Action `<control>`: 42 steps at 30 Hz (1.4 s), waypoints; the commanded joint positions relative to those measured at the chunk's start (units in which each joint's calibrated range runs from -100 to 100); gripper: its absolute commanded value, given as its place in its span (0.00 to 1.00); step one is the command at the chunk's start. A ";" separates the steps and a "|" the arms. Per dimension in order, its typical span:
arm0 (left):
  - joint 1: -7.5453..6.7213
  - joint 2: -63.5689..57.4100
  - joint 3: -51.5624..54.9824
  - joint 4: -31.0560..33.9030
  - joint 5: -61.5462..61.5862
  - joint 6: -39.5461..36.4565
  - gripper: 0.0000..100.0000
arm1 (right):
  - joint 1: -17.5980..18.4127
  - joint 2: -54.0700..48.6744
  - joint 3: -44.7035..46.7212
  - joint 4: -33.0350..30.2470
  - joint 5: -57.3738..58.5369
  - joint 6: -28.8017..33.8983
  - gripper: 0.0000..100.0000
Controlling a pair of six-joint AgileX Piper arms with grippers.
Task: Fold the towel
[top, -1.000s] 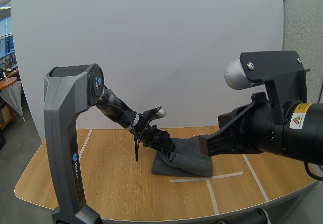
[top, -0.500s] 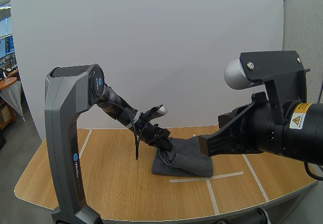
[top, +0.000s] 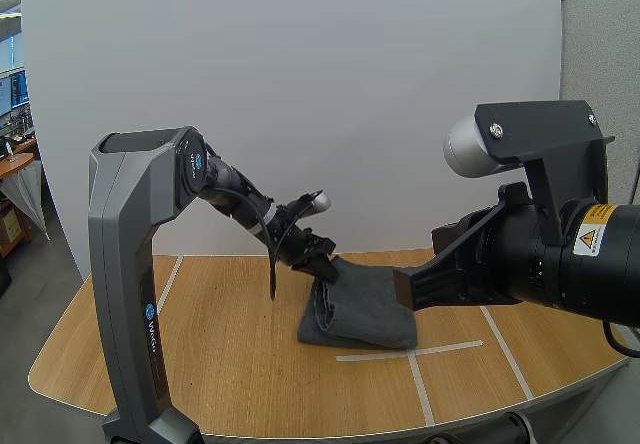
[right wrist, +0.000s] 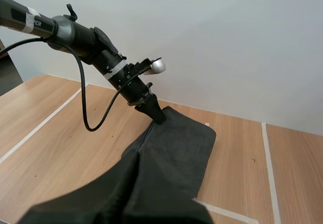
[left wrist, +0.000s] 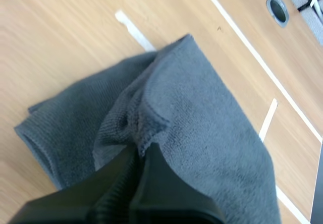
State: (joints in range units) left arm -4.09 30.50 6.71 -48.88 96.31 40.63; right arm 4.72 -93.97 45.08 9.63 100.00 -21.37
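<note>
A dark grey towel lies bunched on the wooden table, partly folded over itself. My left gripper is shut on the towel's upper left edge and holds that edge raised off the table. In the left wrist view the fingertips pinch a puckered fold of the towel. In the right wrist view my right gripper is one dark shut wedge with nothing in it, held high above the table, well away from the towel; my left gripper grips its far corner.
White tape lines cross the table beside and in front of the towel. My bulky right arm hangs over the table's right side. A round cable hole sits in the tabletop beyond the towel.
My left gripper closed from wide open onto the towel's edge, then rose and drew back, lifting that edge. The right arm has not moved.
</note>
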 commanded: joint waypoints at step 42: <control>-0.11 0.46 -12.20 7.28 2.12 -4.38 0.00 | -0.26 15.02 14.32 -0.82 -9.47 -5.65 0.00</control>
State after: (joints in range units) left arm -4.09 31.12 -4.89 -41.07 99.02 36.27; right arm 4.72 -84.50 58.78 8.15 94.86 -23.91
